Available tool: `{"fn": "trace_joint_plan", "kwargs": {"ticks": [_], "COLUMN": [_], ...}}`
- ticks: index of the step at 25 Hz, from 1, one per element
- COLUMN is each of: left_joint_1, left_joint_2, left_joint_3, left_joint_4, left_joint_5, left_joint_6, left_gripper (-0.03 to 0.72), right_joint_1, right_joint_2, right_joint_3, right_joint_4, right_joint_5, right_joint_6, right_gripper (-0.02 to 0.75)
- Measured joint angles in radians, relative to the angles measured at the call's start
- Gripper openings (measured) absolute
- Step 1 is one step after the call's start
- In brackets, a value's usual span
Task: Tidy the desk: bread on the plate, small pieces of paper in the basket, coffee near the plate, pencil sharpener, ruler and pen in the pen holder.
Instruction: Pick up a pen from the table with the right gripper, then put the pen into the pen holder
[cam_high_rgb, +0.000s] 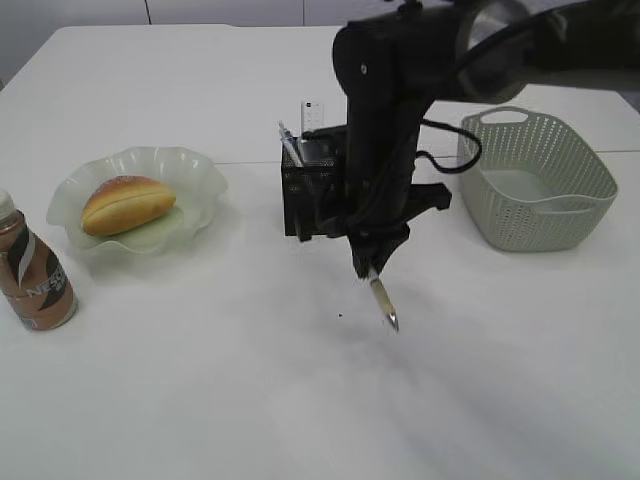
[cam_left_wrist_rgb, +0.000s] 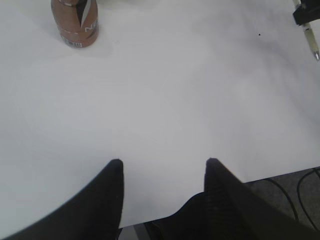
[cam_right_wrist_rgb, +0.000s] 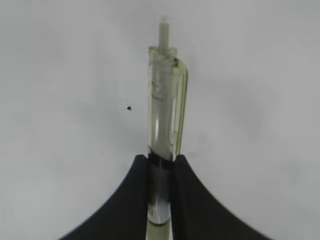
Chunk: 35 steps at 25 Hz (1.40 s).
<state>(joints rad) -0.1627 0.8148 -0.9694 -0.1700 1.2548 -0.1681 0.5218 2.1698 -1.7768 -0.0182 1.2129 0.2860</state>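
Clear, pale-yellow clip pen with metal band, pinched in the narrowly closed right end effector.

Right gripper fingers clamped; left gripper fingers apart.

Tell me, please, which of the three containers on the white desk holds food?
The pale green ruffled plate on the left: the golden-brown bread lies in it, unlike the black mesh pen holder or grey-green perforated basket.

white desk, plate, coffee, pen holder, basket
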Motion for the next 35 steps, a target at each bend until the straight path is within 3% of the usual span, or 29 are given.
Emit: {"fn": "trace_joint_plan", "kwargs": {"ticks": [12, 18, 23, 29, 35], "left_joint_1": [0.0, 0.0, 0.0, 0.0, 0.0], "left_joint_2": [0.0, 0.0, 0.0, 0.0, 0.0], "left_joint_3": [0.0, 0.0, 0.0, 0.0, 0.0], "left_joint_4": [0.004, 0.004, 0.004, 0.002, -0.004], "left_joint_5": [0.0, 0.0, 0.0, 0.0, 0.0], "left_joint_6": [0.0, 0.0, 0.0, 0.0, 0.0], "left_gripper": [0.379, 0.379, 0.38, 0.379, 0.379], "right_joint_1": [0.0, 0.0, 0.0, -0.014, -0.067], "right_joint_2": [-0.233, -0.302, -0.406, -0.509, -0.441], "right_joint_3": [0.002, 0.091, 0.314, 0.635, 0.714], "right_joint_4": [-0.015, -0.015, -0.032, -0.134, -0.121], "right_joint_5": [-0.175, -0.362, -0.625, -1.147, -1.54], "right_joint_6": [-0.182, -0.207, -0.21, -0.212, -0.215], "right_gripper": [0.078, 0.078, 0.078, 0.078, 0.078]}}
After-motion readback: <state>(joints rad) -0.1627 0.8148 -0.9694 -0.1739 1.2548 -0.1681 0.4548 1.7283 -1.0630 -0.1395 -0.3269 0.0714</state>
